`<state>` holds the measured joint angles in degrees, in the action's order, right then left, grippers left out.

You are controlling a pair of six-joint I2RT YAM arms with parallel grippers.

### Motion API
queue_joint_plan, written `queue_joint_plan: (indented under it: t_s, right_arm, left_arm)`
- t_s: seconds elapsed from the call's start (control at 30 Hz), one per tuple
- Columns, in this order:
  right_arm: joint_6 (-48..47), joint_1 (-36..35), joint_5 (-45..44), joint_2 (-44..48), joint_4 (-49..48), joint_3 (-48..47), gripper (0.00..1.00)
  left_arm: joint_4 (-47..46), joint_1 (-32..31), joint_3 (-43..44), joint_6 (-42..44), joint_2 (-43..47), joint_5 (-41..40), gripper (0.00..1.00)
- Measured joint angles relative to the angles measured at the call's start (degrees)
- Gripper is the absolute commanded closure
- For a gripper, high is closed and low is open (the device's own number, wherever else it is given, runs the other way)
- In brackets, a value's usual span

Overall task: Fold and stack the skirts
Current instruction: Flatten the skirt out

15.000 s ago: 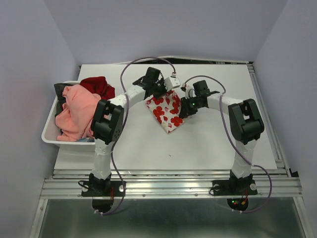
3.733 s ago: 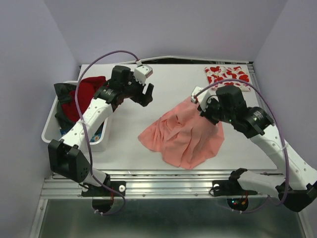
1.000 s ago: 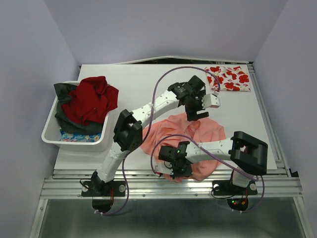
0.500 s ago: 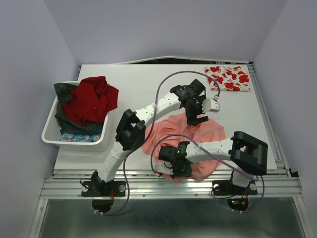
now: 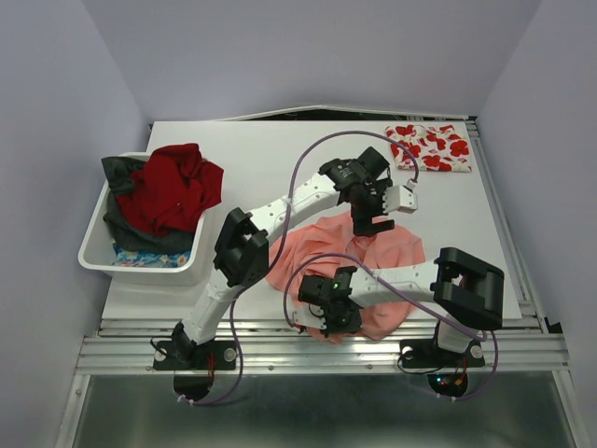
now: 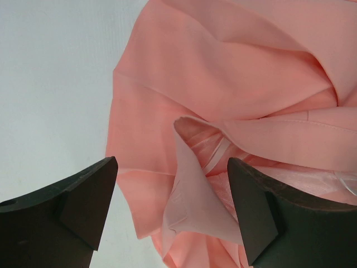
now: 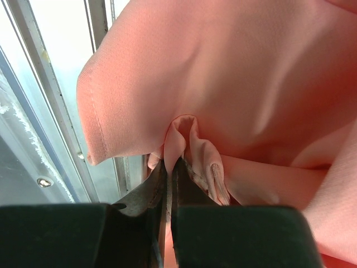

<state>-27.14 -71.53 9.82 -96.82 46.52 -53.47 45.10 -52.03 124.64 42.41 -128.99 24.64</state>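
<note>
A salmon-pink skirt (image 5: 396,254) lies crumpled at the table's front middle. My left gripper (image 5: 373,220) hangs open over its far edge. In the left wrist view a raised corner of the pink skirt (image 6: 192,206) stands between the spread fingers (image 6: 72,206) of that gripper (image 6: 172,165), touching neither. My right gripper (image 5: 324,315) is at the skirt's near-left edge. In the right wrist view this gripper (image 7: 169,167) is shut on a pinched fold of the pink skirt (image 7: 234,72). A white skirt with red flowers (image 5: 429,147) lies folded at the back right corner.
A white bin (image 5: 93,254) at the left edge holds a red garment (image 5: 173,187), dark cloth and a blue patterned piece. Aluminium rails (image 5: 317,343) run along the table's near edge, just beside the right gripper. A purple cable loops over the left arm.
The left gripper has come a little nearer and higher over the pink skirt's far edge, still open. The right gripper has taken hold of the pink skirt and moved nearer.
</note>
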Motion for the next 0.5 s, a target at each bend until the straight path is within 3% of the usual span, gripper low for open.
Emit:
queue_joint_plan:
  t_s: [0.5]
  right_arm:
    - [0.46,-0.20,-0.28,-0.02,0.07,-0.07,0.99]
  left_arm:
    - [-0.57,-0.94,3.13,-3.04,-5.57,-13.18,0.17]
